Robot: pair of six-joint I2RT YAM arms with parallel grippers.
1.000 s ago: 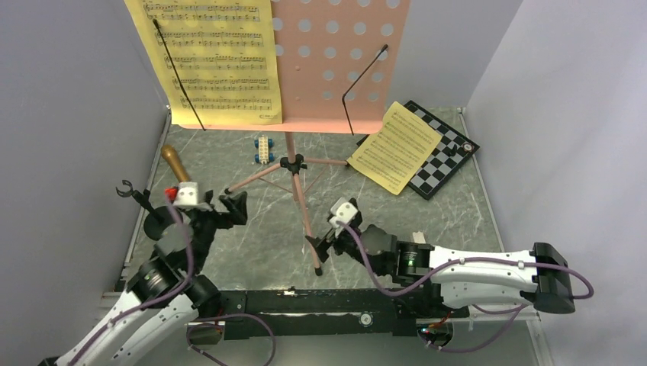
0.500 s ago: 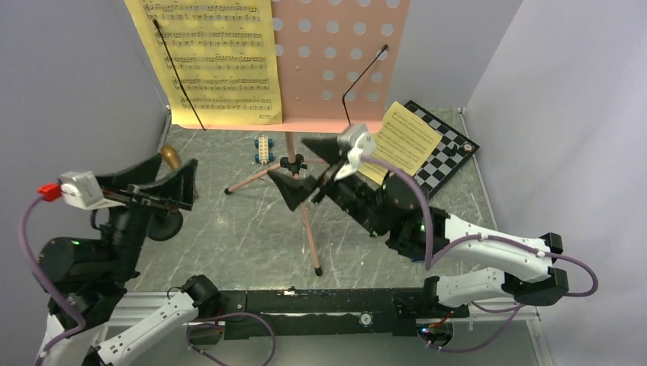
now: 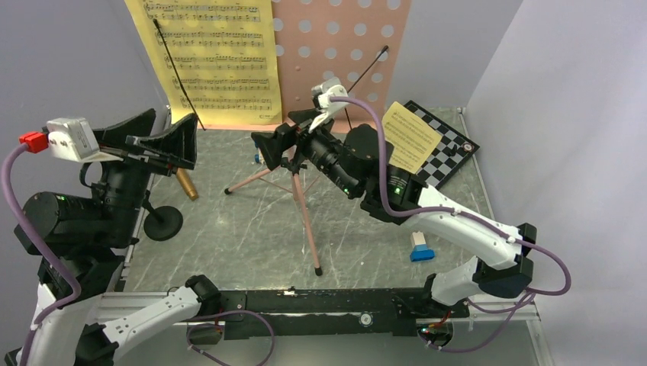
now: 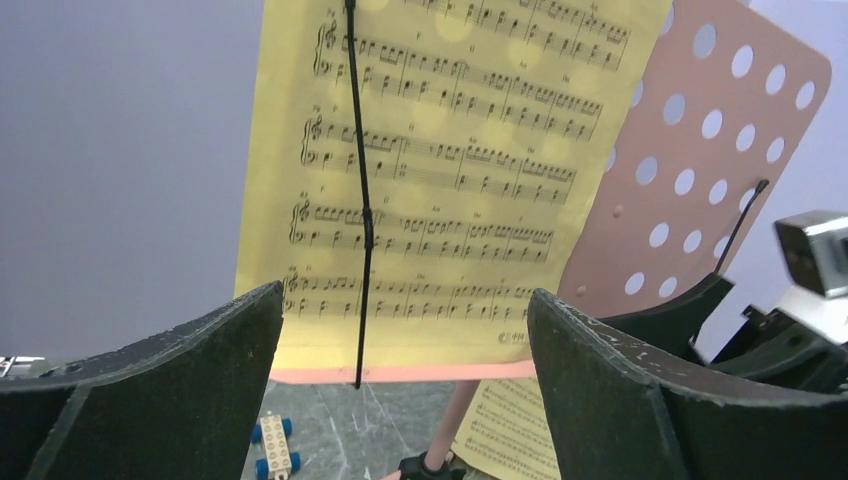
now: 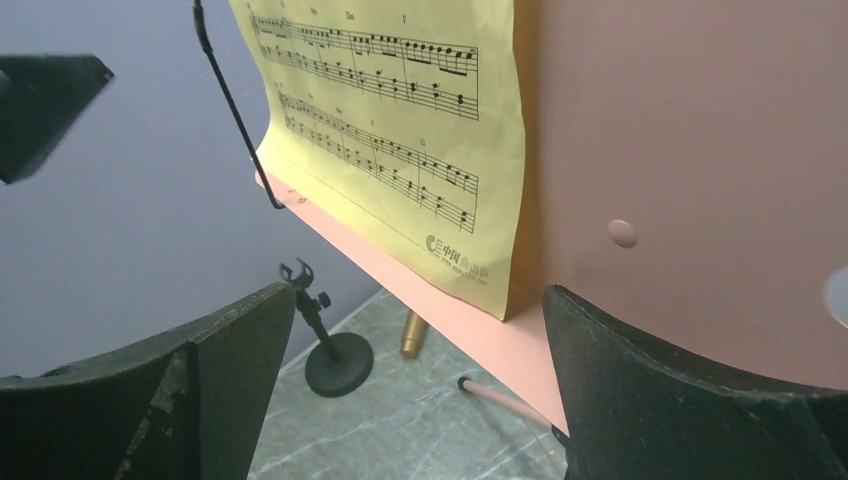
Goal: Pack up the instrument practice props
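Your left gripper and right gripper both gape wide, holding nothing, near the pink perforated tripod music stand carrying a yellow sheet-music page. The left gripper partly hides the gold-brown microphone.

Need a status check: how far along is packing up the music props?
Nothing looks packed. In hand: nothing; left gripper and right gripper hang open facing the pink music stand, one yellow sheet on it. Left: second sheet on the chessboard, microphone, mic stand.
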